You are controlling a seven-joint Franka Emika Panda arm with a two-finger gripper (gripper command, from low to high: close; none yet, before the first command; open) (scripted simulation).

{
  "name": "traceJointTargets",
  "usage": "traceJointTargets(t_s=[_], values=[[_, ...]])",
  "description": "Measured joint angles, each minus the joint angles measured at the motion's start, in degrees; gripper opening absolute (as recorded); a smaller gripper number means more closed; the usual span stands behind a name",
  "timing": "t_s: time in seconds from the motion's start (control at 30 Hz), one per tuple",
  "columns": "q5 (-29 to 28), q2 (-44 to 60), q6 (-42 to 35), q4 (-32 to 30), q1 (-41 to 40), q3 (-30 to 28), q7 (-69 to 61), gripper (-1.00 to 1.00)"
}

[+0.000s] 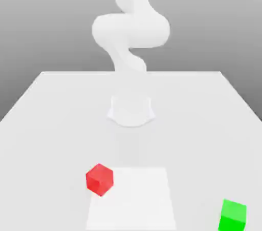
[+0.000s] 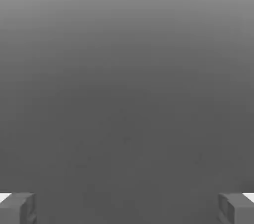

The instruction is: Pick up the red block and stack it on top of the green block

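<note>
Red and matte, the red block (image 1: pixel 99 179) is sitting corner-on at the edge of a paler square patch (image 1: pixel 131 199) on the white tabletop (image 1: pixel 46 117). Well apart, toward the exterior view's right, the green block (image 1: pixel 233 215) is glowing bright, equally plain and sharp-edged. Hand view: the end effector (image 2: pixel 127 208) is gaping fully wide, grey fingertips (image 2: pixel 17 207) gripping nothing.

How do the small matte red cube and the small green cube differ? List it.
Colour: the small matte red cube is bright red, the small green cube bright green.
Place: the red cube lies toward the exterior view's left, at the edge of a paler square patch; the green cube sits near the lower right corner.
Pose: the red cube shows a corner, the green cube a flat face.
Shared: similar size, both plain, both on the white table.
</note>
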Motion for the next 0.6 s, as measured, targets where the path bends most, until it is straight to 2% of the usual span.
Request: traceJointTargets(t_s=[0.2, 0.37, 0.5, 0.6], values=[[4.93, 13.35, 7.49, -7.59, -0.19, -3.15, 2.81, 0.00], [6.95, 24.36, 13.79, -13.86, -1.19, -3.88, 6.66, 0.00], [5.62, 33.03, 19.23, -19.09, -2.86, -3.90, 12.02, 0.00], [1.29, 38.71, 23.21, -22.92, -4.91, -4.52, 18.26, 0.00]])
